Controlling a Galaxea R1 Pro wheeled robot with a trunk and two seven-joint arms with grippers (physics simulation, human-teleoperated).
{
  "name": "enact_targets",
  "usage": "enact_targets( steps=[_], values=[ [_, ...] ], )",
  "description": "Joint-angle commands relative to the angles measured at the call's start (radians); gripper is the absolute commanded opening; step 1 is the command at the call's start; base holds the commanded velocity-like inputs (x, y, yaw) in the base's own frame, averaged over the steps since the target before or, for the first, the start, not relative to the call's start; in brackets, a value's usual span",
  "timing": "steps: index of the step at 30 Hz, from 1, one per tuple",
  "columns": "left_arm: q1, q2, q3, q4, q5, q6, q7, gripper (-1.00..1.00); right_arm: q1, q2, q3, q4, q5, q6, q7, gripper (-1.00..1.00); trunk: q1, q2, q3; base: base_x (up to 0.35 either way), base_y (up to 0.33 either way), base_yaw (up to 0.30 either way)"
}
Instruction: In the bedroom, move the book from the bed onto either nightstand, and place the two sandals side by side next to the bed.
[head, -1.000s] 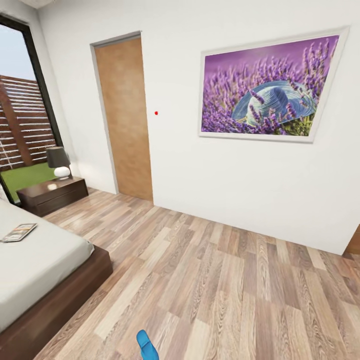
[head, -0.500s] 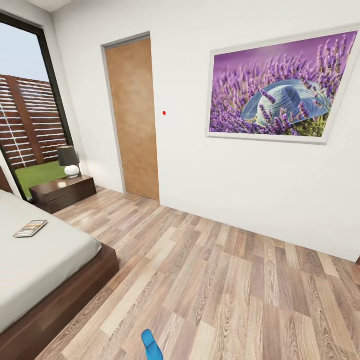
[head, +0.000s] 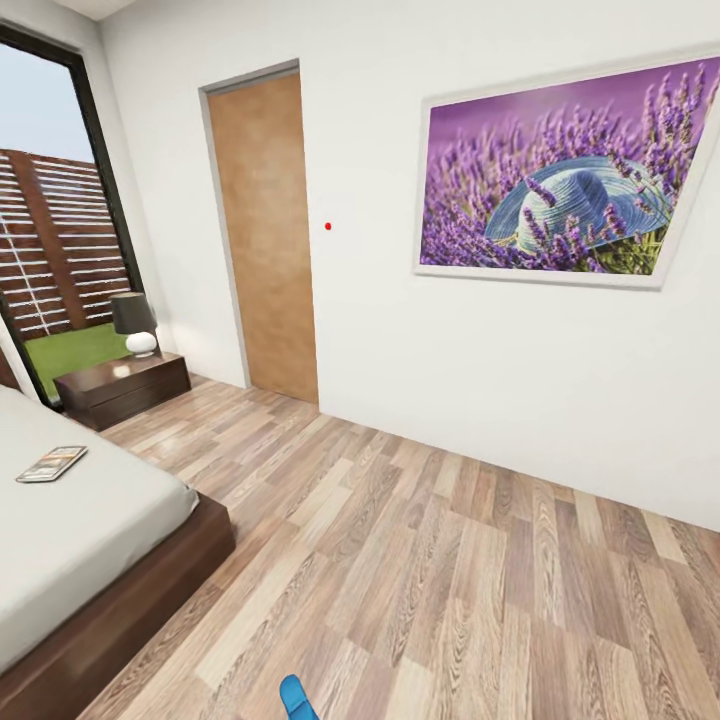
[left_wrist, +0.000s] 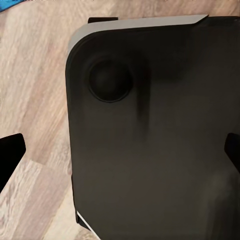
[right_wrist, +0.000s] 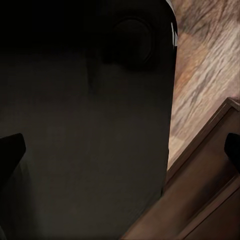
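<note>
Both my claws are spread wide and hold nothing: the left gripper (left_wrist: 120, 150) and right gripper (right_wrist: 120, 150) each show only dark fingertips at the frame edges, over the robot's black base (left_wrist: 150, 140). I can't read the lettering on the book (head: 51, 463), lying flat on the bed (head: 80, 530) at centre left. One blue sandal (head: 296, 698) pokes in at bottom centre.
</note>
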Motion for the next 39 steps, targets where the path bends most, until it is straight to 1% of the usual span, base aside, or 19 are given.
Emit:
enact_targets(
  steps=[1, 11, 16, 39],
  values=[
    [0.0, 0.0, 0.0, -0.001, 0.0, -0.002, 0.0, 1.0, 0.0, 0.0, 0.0, 0.0, 0.0, 0.0, 0.0, 1.0, 0.0, 0.0, -0.001, 0.011, 0.0, 0.0],
    [0.0, -0.001, 0.0, -0.001, 0.0, -0.002, 0.0, 1.0, 0.0, 0.0, -0.001, 0.0, 0.0, 0.0, 0.0, 1.0, 0.0, 0.0, -0.001, 0.003, -0.013, 0.002],
    [0.0, -0.001, 0.0, -0.001, 0.0, -0.002, 0.0, 1.0, 0.0, -0.001, -0.001, 0.0, 0.0, -0.001, 0.0, 1.0, 0.0, 0.0, -0.001, 0.0, -0.067, 0.112],
    [0.0, -0.001, 0.0, -0.001, 0.0, -0.002, 0.0, 1.0, 0.0, -0.002, -0.002, 0.0, 0.0, -0.003, 0.0, 1.0, 0.0, 0.0, -0.001, 0.0, -0.006, 0.272]
  ],
)
